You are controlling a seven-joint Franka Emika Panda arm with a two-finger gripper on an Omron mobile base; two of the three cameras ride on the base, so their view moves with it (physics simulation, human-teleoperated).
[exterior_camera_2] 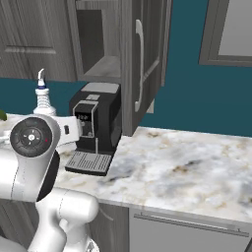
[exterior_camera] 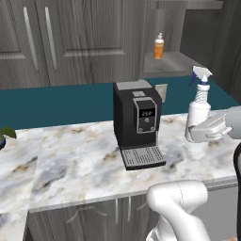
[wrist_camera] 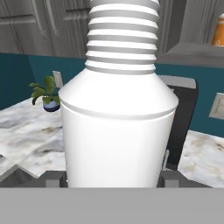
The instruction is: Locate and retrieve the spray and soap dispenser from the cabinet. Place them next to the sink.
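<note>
Spray (wrist_camera: 118,127) between end effector (wrist_camera: 114,178) fingers

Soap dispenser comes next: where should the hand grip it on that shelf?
Judging by its pose, take the soap dispenser around its orange body, below the narrow pump head, coming in level from the nook's open front: it stands upright in the cabinet.

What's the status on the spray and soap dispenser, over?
Gripper shut on spray, upright above the counter. Soap dispenser on the cabinet nook shelf. Coffee machine stands close left of the spray.
</note>
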